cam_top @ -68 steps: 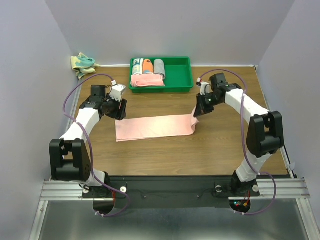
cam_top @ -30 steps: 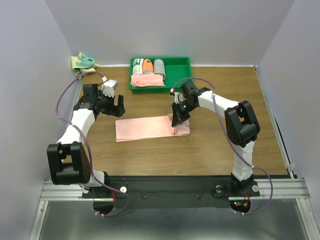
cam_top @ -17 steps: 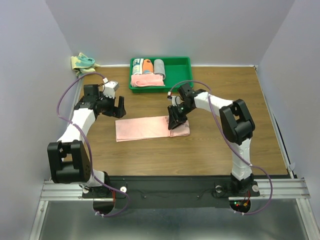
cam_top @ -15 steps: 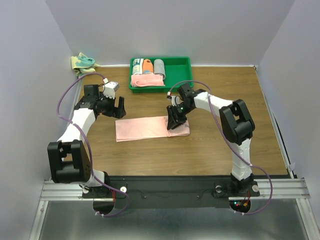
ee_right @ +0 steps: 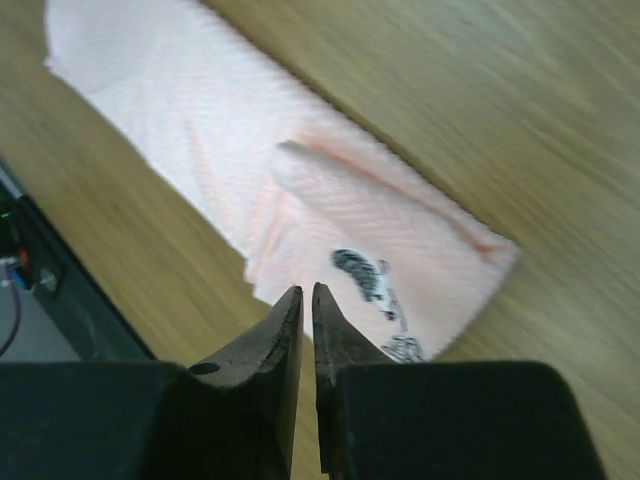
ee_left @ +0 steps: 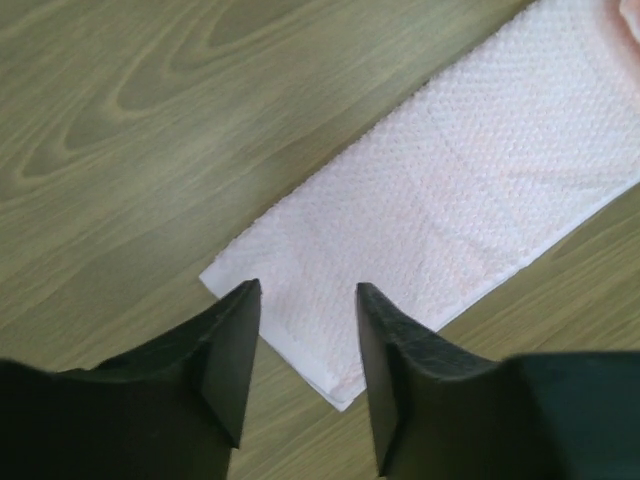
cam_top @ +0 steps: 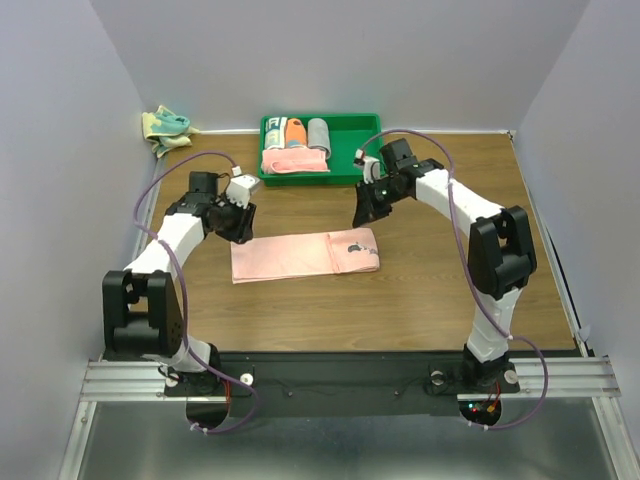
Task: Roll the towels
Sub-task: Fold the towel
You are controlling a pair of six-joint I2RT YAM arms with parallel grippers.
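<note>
Step in hand: starting the roll on the peach-pink towel [cam_top: 295, 258]. It lies flat mid-table, long axis left-right. Its right end [cam_top: 357, 252] is turned over once with the dark mark [cam_top: 354, 245] up, so no roll yet. Right gripper [cam_top: 362, 212] hangs just far of that fold, jaws nearly together, holding nothing. Left gripper [cam_top: 240, 220] is over the far-left corner, jaws apart, empty. Next, I'd judge: right re-grips the folded edge and turns it leftward while left pins the free end. Teal towel [cam_top: 165, 128] is bunched far-left, not started.
</note>
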